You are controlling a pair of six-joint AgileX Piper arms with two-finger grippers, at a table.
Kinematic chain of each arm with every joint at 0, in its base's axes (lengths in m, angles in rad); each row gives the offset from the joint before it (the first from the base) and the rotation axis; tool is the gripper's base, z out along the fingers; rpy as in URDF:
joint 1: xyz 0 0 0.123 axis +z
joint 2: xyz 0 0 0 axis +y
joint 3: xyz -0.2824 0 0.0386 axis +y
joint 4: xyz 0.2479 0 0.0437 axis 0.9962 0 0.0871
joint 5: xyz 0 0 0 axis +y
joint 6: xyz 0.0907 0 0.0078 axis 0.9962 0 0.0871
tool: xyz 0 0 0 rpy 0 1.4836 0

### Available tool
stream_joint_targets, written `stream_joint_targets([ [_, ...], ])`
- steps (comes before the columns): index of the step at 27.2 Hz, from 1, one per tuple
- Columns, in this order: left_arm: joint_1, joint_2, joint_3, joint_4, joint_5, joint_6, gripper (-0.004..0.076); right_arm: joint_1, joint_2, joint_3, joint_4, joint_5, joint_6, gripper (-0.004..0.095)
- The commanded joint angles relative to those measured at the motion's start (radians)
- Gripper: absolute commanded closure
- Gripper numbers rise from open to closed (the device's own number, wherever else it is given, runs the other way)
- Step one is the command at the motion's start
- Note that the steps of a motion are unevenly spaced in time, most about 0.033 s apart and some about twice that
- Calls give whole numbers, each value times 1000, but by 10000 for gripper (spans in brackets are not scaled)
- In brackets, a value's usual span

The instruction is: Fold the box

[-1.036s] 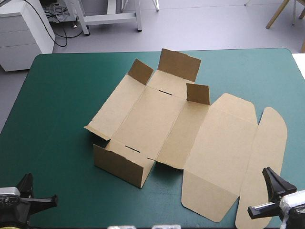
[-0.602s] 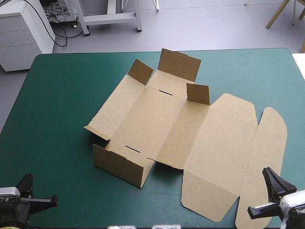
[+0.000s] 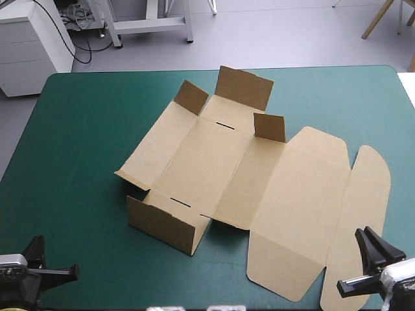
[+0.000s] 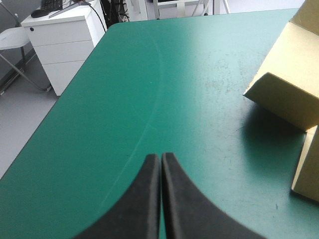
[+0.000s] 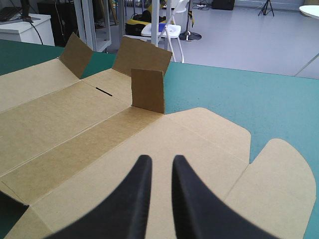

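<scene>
The brown box [image 3: 214,162] lies opened out in the middle of the table. Its near wall [image 3: 162,227] and far wall [image 3: 243,87] stand up, as do two small flaps [image 3: 191,97] [image 3: 269,126]. The lid [image 3: 305,194] and its rounded tuck flap [image 3: 363,207] lie flat toward the right. My left gripper [image 3: 39,265] sits at the near left corner, shut and empty [image 4: 160,157], with the box's near wall [image 4: 289,89] ahead to its right. My right gripper [image 3: 366,259] hovers over the lid's near end, its fingers slightly apart [image 5: 160,162] above the board [image 5: 75,124].
Bare teal-green cover [image 3: 78,142] stretches left of the box and along the far right side [image 3: 363,103]. A white drawer cabinet [image 3: 32,45] stands on the floor beyond the table's far left corner.
The right gripper has opened very slightly at the near right corner. The box and the left arm have stayed put.
</scene>
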State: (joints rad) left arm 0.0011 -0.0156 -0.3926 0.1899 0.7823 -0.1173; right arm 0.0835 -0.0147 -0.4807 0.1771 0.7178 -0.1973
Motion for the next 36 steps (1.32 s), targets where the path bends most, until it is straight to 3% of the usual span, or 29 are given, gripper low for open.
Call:
stream_joint_targets([
  [1,-9,-15,-22,2,-78,-5,734,-6,-19,-28,9,-73,-5,509],
  [3,-9,-15,-22,2,-78,-5,734,-6,-19,-28,9,-73,-5,305],
  [4,-9,-15,-22,2,-78,-5,734,-6,-19,-28,9,-73,-5,140],
  [6,-9,-15,-22,2,-78,-5,734,-6,-19,-28,9,-73,-5,-12],
  [12,-9,-15,-22,2,-78,-5,734,-6,5,-31,14,-63,-10,-19],
  [16,-9,-15,-22,2,-78,-5,734,-6,119,-63,36,-53,-66,-19],
  [22,-9,-15,-22,2,-78,-5,734,-6,457,-251,48,-25,-192,-17],
  [31,-9,-15,-22,2,-78,-5,734,14,937,-555,50,-16,-253,50],
  [36,-9,-15,-22,2,-78,-5,734,76,1175,-731,37,52,-291,52],
])
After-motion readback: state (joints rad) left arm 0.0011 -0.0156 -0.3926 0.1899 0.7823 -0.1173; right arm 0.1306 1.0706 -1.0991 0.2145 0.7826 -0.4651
